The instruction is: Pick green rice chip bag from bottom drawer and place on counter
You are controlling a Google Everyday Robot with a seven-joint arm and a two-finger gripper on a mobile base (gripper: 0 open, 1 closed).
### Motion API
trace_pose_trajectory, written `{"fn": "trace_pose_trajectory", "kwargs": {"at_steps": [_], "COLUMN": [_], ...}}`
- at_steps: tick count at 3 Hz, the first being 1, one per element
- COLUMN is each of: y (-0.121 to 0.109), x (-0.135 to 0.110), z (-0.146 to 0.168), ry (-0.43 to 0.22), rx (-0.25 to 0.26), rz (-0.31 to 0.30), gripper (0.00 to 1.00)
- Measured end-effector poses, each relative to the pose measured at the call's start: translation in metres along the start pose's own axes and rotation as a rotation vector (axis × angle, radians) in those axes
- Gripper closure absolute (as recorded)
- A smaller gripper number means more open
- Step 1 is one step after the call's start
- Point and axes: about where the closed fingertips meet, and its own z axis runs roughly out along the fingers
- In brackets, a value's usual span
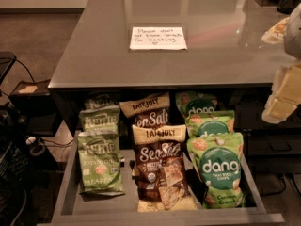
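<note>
Camera view, glossy green rice chip bag point(218, 173) front-right in bottom drawer point(117, 215), end effector point(283, 98) at right edge, grip unclear.

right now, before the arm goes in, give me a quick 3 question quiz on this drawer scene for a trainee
1. True or false: the bottom drawer is pulled open.
2. Multiple choice: which column of the drawer holds the frontmost green rice chip bag? A left, B middle, C right.
3. Short answer: where is the gripper in relation to the counter?

Key
1. True.
2. C.
3. At the right edge of the view, by the counter's front right corner, higher than the drawer and touching no bag.
</note>
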Motion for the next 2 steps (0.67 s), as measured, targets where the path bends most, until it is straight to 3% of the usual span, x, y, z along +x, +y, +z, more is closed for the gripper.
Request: {"fn": "trace_pose_trajectory", "kwargs": {"at_steps": [2], "y": [0.004], "x": [0.009], "z": [0.014], "ry": [-0.007], "rx": [-0.009], "rz": [0.015], "gripper": [0.0]}}
